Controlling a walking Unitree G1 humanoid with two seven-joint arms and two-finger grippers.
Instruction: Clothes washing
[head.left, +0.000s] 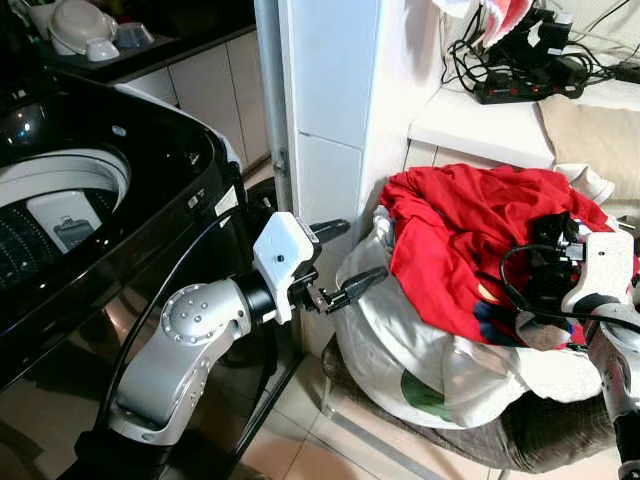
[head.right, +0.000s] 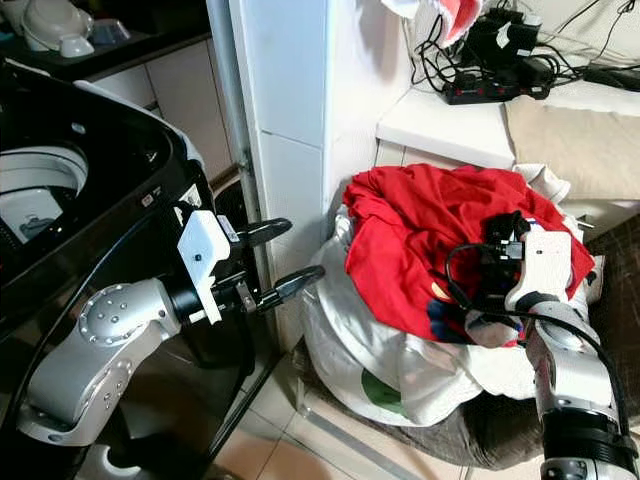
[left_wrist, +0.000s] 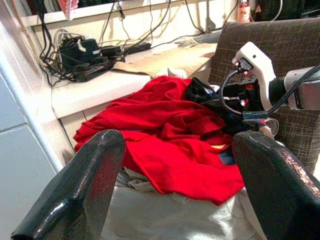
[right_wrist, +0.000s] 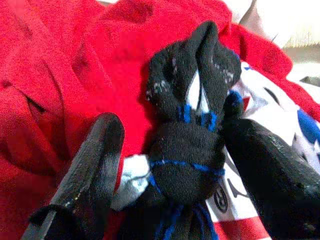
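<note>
Laundry (head.left: 470, 240) sits heaped at right of frame, nothing visibly loaded in the washer (head.left: 60, 215) upper left, my right gripper (right_wrist: 170, 165) open over a black sock (right_wrist: 192, 105), left gripper (head.left: 345, 262) released.

washing machine (head.left: 90, 190): at the left, lid open
pillar (head.left: 330, 90): between machine and laundry pile
laundry pile (head.left: 470, 240): right of pillar, on a chair (head.left: 520, 430)
power strip (head.left: 520, 85): on the ledge (head.left: 470, 125) behind the pile
</note>
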